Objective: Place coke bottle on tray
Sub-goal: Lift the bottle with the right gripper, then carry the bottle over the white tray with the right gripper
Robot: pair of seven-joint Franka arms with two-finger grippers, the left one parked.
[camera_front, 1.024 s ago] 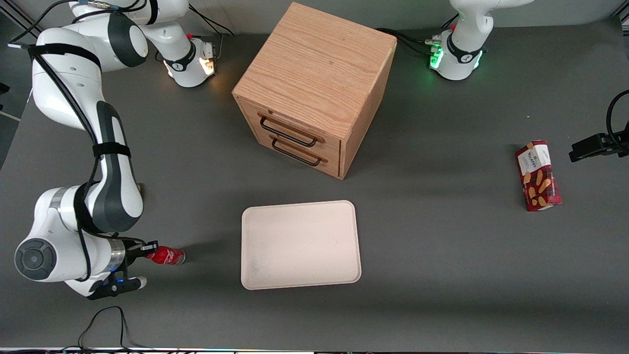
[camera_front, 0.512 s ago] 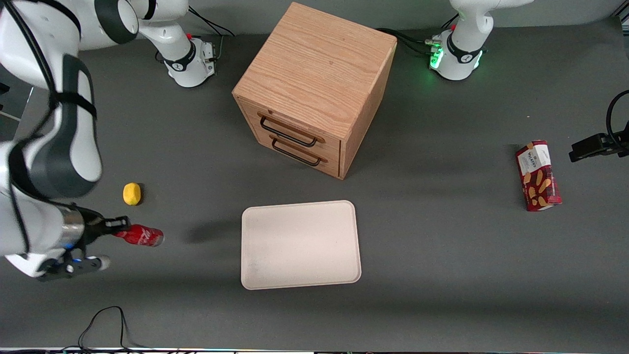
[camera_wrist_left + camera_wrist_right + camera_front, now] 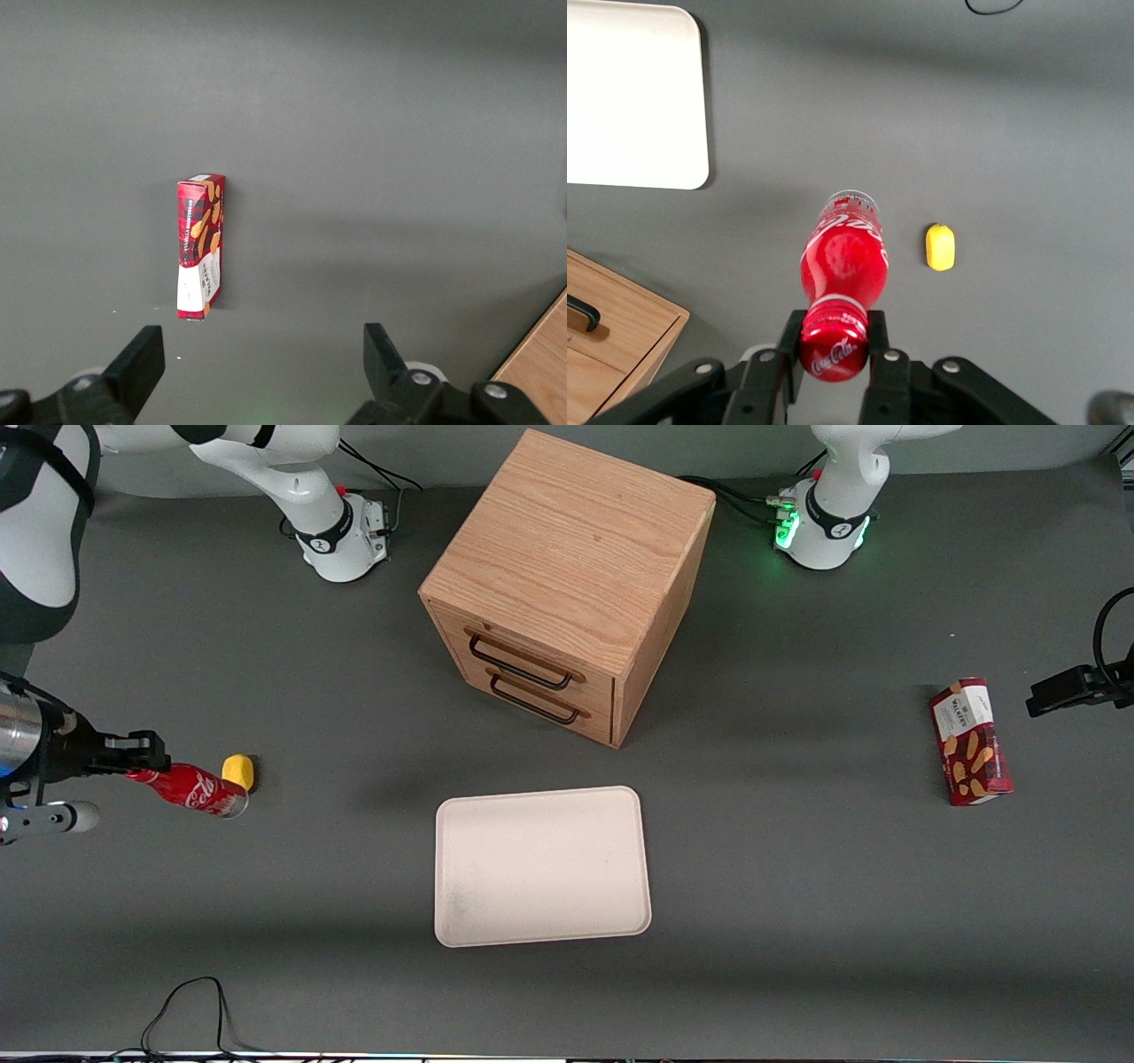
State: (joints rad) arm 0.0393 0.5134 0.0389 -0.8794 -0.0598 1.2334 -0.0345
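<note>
Gripper (image 3: 133,757) clamped on cap end of coke bottle (image 3: 190,790), bottle lifted clear of table, well off from tray (image 3: 540,865), toward working arm's end. Small, rigid, probably light; smooth plastic likely slippery. Neck hold fine; body hangs tilted, could swing.

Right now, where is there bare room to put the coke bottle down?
The whole tray is bare. The gripper holds the coke bottle at the working arm's end, close by a small yellow object.
</note>
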